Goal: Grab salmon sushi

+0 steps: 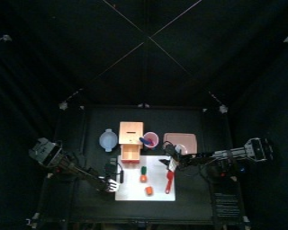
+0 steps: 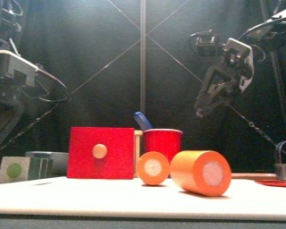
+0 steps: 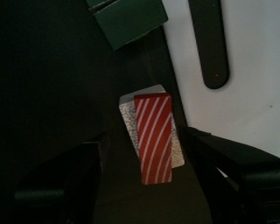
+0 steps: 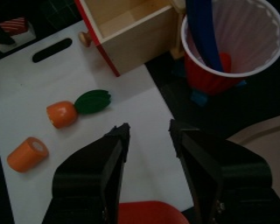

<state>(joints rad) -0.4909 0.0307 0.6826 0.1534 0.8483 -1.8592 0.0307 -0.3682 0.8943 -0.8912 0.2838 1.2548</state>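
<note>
Curtained lab pen: black curtains (image 1: 62, 63), small table (image 1: 134, 208).

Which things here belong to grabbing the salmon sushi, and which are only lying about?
For the job:
salmon sushi
left gripper, open, over the sushi

Lying about:
wooden box
red cup
orange pieces
green piece
white board
right gripper, open, hangs above the board

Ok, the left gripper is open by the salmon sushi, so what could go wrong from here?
1. The salmon sushi lies right at the white board's edge; an off-centre close by the left gripper could push it away rather than pinch it.
2. The jaws stand far wider than the piece, so it may twist as they close.
</note>
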